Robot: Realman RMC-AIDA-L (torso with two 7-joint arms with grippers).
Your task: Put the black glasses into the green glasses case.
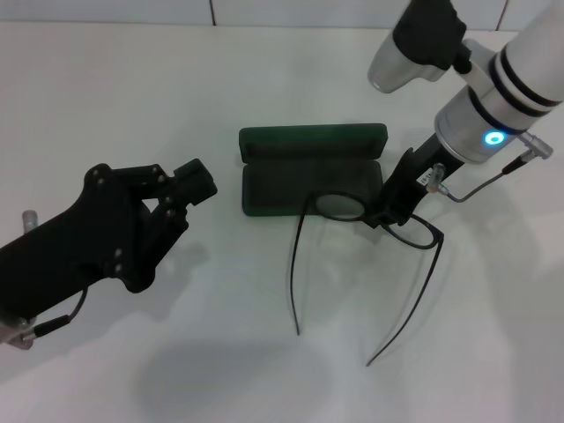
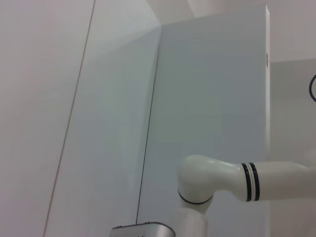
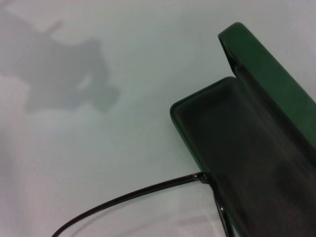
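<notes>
The green glasses case [image 1: 310,172] lies open on the white table [image 1: 220,79], lid thrown back on its far side, dark tray facing up; everything else is best placed from it. The black glasses [image 1: 370,220] sit at the case's near right corner, one lens overlapping the tray's front edge, the other lens out past the corner over the table, both temple arms unfolded and trailing away from the case toward the robot. The right gripper [image 1: 388,210] comes down at that same corner and appears to be closing on the frame near the bridge, between the lenses. To do this step well, I judge the frame should be carried farther over the tray and turned so its long line matches the case's length before release; the spread temples are the chief trouble, since as they lie they would hang over the front rim and keep the lid from shutting. From the right wrist, one temple and its hinge lie right at the case's rim, with the tray empty. The left gripper [image 1: 181,189] hovers well off the case's left side, fingers slightly parted and holding nothing; it blocks nothing; its wrist camera shows only wall and a white arm.
</notes>
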